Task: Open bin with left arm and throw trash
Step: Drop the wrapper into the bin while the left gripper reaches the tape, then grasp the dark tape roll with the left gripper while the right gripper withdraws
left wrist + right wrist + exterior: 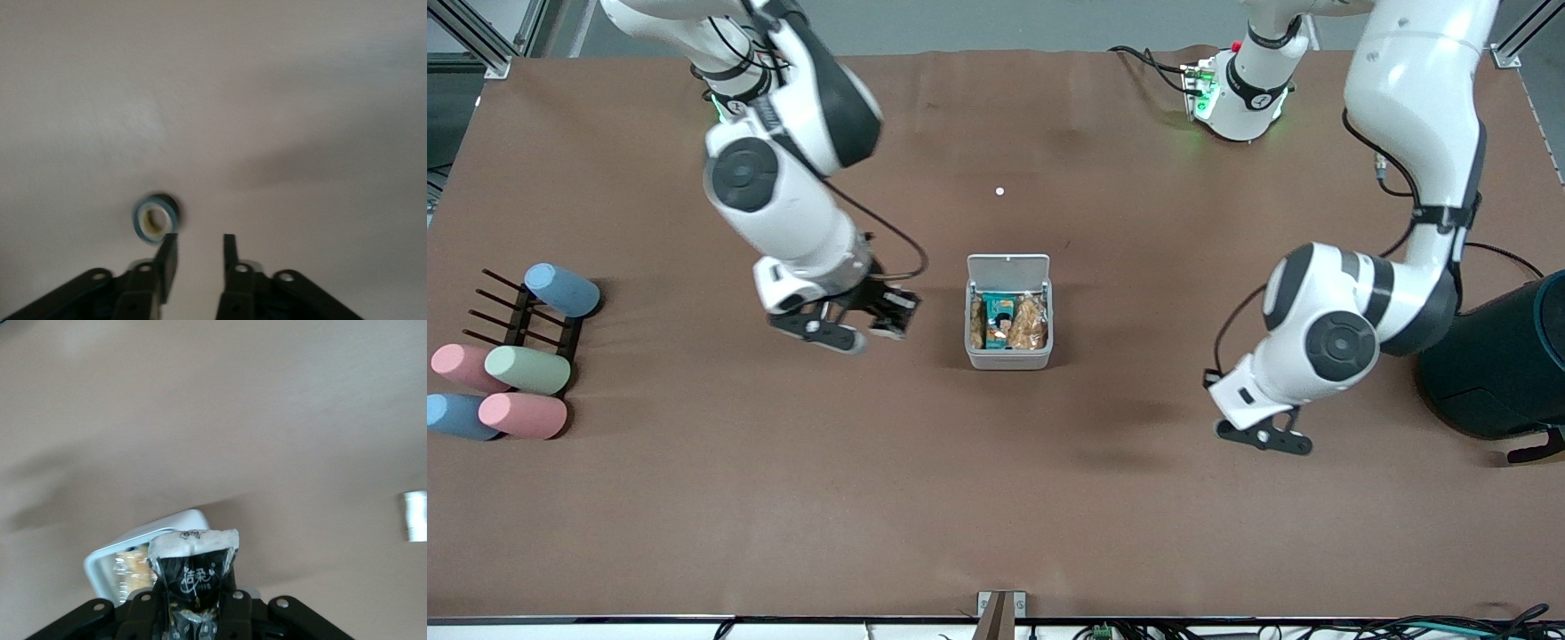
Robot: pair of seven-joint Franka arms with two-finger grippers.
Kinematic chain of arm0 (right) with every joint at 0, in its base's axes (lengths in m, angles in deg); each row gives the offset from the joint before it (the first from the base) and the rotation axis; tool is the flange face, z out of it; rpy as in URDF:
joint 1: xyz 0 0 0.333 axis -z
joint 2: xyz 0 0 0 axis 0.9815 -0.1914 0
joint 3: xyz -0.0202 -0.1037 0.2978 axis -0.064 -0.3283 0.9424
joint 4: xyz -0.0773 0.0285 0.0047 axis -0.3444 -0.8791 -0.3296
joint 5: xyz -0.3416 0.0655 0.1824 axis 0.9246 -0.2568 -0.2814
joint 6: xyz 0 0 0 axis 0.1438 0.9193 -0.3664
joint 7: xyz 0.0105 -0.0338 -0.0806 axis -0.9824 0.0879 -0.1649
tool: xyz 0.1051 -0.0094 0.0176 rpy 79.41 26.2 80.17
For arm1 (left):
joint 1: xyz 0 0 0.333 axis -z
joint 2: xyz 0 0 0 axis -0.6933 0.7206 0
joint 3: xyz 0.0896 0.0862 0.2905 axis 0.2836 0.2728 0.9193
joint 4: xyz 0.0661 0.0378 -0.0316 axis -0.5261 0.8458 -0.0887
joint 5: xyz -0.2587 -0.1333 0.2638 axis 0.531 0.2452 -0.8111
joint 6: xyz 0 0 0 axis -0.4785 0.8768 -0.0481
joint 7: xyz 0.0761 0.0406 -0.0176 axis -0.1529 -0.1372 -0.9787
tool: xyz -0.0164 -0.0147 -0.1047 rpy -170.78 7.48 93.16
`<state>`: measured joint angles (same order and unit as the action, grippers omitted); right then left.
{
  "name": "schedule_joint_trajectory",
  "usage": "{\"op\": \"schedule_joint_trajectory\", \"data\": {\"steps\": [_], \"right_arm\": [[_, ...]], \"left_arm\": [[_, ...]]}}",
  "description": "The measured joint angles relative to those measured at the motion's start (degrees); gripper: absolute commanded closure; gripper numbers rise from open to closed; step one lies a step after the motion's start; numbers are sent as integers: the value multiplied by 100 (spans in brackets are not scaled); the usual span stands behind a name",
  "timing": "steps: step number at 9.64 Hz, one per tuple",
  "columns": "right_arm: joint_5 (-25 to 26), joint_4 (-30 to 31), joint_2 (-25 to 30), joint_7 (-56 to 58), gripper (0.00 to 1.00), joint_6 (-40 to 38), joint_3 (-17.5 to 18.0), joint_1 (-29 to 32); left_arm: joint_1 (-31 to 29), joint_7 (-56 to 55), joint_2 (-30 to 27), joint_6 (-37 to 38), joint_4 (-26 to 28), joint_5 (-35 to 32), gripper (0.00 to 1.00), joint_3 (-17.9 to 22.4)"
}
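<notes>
High front camera, two close wrist cameras

You see brown mat (694, 533) covering table, lightly creased. Grey floor past its top edge, aluminium frame struts (480, 40) at corners. Rack (525, 324) with pastel cylinders (525, 369) sits at right arm's end. Dark teal container (1507, 364) stands at left arm's end. Cables (1449, 627) run along near edge. Light even, shadows soft.

The small white-grey plastic bin (1009, 354) looks smooth; the crumpled black wrapper (193, 577) shines like foil; the brown counter (996, 498) is matt cloth.
</notes>
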<state>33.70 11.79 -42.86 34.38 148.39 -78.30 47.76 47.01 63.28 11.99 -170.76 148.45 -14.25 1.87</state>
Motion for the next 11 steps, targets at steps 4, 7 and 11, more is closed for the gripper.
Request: {"op": "schedule_joint_trajectory", "data": {"steps": [4, 7, 11], "right_arm": [[255, -418, -1111, -177, 92, 1084, -22, -633], [409, -434, -1214, -169, 92, 746, -24, -760], [431, -433, -1418, -171, 17, 615, -26, -991]], "left_arm": [[-556, 686, 197, -1755, 1321, -193, 1, -4], [-695, 693, 193, -2118, 1593, -203, 60, -8], [-721, 694, 168, -2177, 1629, -204, 100, -68]]}}
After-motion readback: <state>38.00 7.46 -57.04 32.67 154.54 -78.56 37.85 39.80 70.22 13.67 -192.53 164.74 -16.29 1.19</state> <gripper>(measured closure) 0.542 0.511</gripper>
